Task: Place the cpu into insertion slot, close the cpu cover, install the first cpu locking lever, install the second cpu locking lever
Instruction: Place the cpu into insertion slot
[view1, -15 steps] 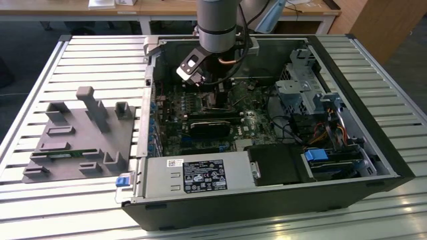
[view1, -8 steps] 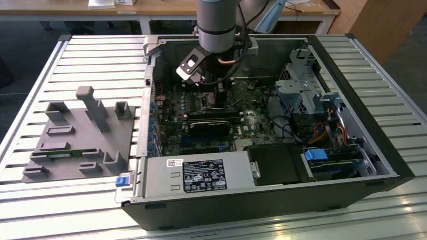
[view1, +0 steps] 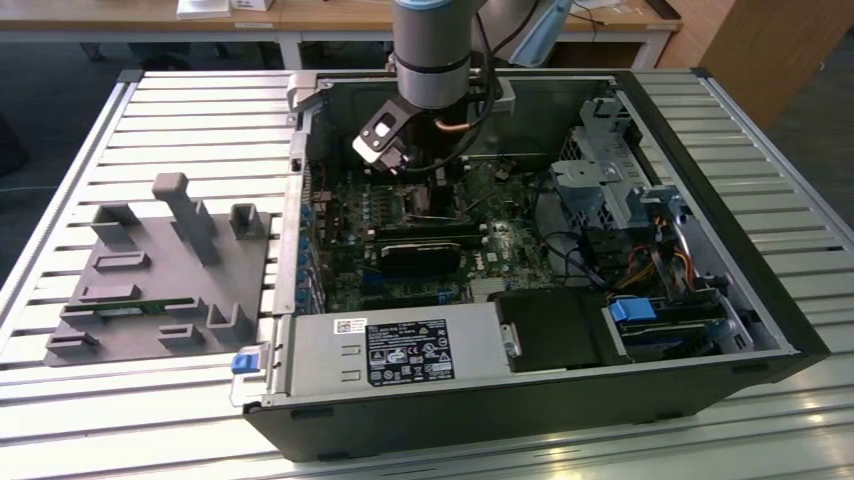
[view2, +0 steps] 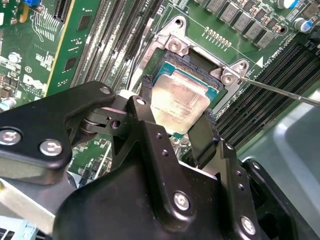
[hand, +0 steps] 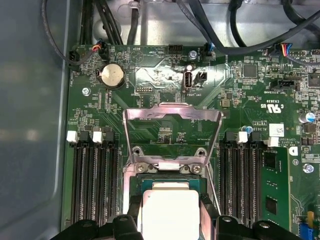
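Peering through the second wrist view, I see the black two-fingered gripper (view2: 176, 114) clamped on the small flat square cpu (view2: 181, 100) with a dull silver-grey metal top. One black finger (view2: 146, 97) sits against one edge of the chip and its partner against the opposite edge, so the cpu lies squarely between the fingertips.

The chip is directly over the insertion slot (view2: 197, 65), a square black-bordered socket set into the middle of the green circuit board (view2: 45, 65). I cannot tell whether it is fully seated or just above the pins.

In the first wrist view the cpu (hand: 170, 210) and the gripper (hand: 170, 216) line up the same way. The cpu cover (hand: 172, 114), a thin silver metal frame with a square cut-out, stands raised at the socket edge facing the round coin cell (hand: 111, 76), well apart from the fingers. Long black memory slots (hand: 92, 185) run along both sides of the socket.

A thin silver locking lever (view2: 280, 91) angles out from one socket corner, unlatched.

In the exterior view the grey arm (view1: 434, 50) reaches down into the open black computer case (view1: 534, 405), which lies on a slatted metal table (view1: 80, 130).
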